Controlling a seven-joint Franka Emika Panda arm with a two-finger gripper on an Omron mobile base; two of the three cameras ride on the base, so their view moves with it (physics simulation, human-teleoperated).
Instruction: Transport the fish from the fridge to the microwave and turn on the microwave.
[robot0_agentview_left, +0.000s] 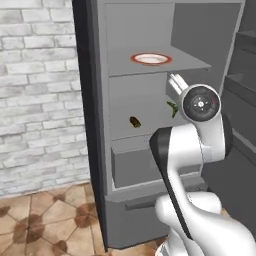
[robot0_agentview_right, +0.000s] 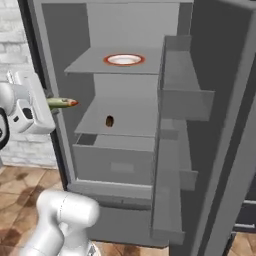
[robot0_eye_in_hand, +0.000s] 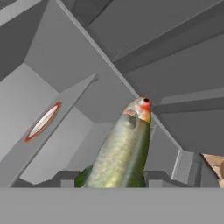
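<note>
Fish (robot0_eye_in_hand: 120, 153) sits clamped between the half-closed fingers of the hand (robot0_eye_in_hand: 114, 178), head pointing forward, held just outside the open fridge (robot0_agentview_right: 125, 125), ready for carrying to the microwave.

No text, label, brand, number or sign can be read anywhere in these views.
</note>
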